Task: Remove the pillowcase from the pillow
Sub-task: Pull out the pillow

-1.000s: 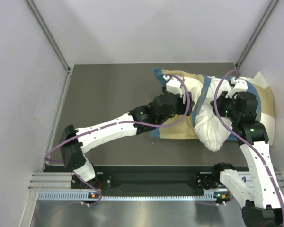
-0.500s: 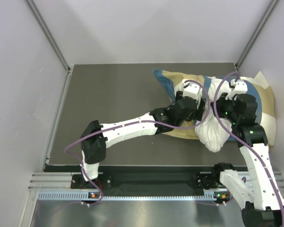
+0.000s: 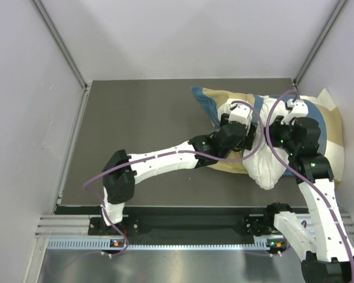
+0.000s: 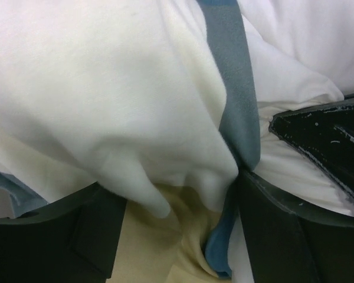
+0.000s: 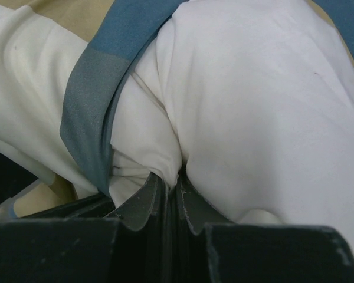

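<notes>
The checked pillowcase [image 3: 215, 97] lies crumpled at the back right of the table, and the white pillow [image 3: 265, 166] bulges out of it toward the front. My left gripper [image 3: 242, 118] is over the pillowcase's mouth. In the left wrist view this gripper [image 4: 177, 194] is open wide, with cream pillowcase cloth [image 4: 106, 88], a tan fold and the blue edge [image 4: 236, 88] lying between its fingers. My right gripper [image 3: 290, 113] sits on the pillow's right side. In the right wrist view it [image 5: 178, 180] is shut on a pinch of the white pillow [image 5: 253, 106], beside the blue edge [image 5: 91, 106].
The dark grey tabletop [image 3: 135, 124] stretches to the left of the bedding. Pale walls [image 3: 29, 88] enclose the table on the left, back and right. A metal rail [image 3: 189, 239] with both arm bases runs along the near edge.
My left arm has swung right, carrying its gripper from the pillowcase's left part to its mouth beside the pillow, and its jaws have widened. The right arm has stayed put.
</notes>
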